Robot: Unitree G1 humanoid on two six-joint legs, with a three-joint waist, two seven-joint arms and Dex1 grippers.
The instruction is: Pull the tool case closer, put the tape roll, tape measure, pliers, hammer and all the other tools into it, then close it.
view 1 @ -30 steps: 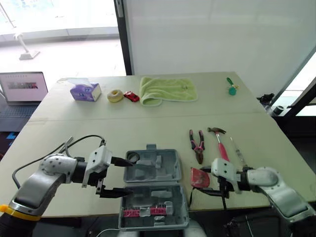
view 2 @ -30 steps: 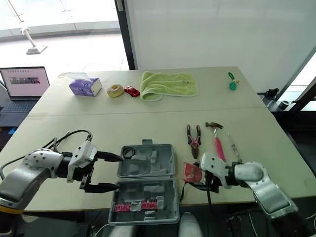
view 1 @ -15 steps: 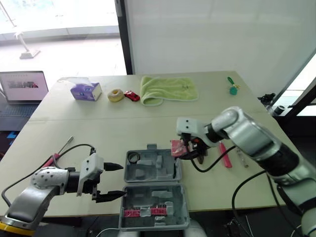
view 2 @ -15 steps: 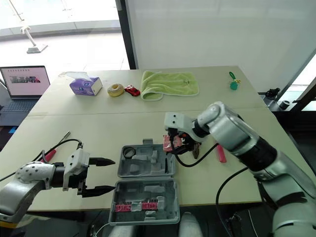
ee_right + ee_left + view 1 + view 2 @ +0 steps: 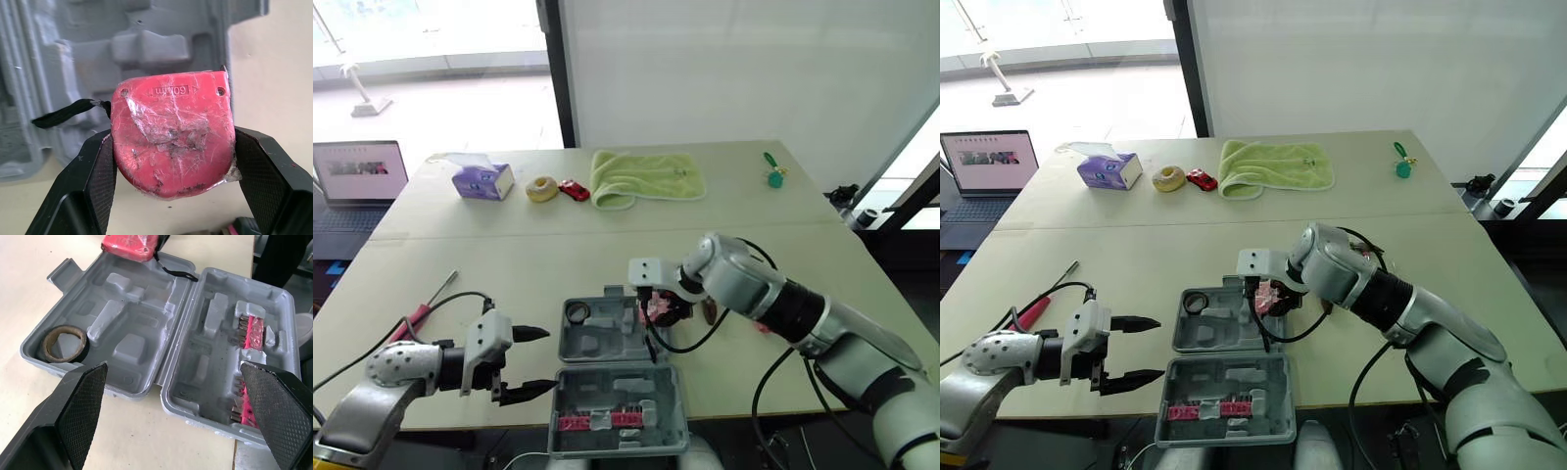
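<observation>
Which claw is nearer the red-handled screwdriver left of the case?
Left. The left claw hovers open at the tool case's left edge, on the screwdriver's side; the right claw, gripping the tape measure, is over the case's right edge.

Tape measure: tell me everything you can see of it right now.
The tape measure is a red, rounded body with one flat edge. Its face is scuffed and looks covered in crinkled clear film, with a small embossed marking and two small holes near the flat edge. A black wrist strap hangs from one side. The right gripper clamps it by its two flanks and holds it over the far right rim of the open grey tool case. Whether it touches the case cannot be told.
</observation>
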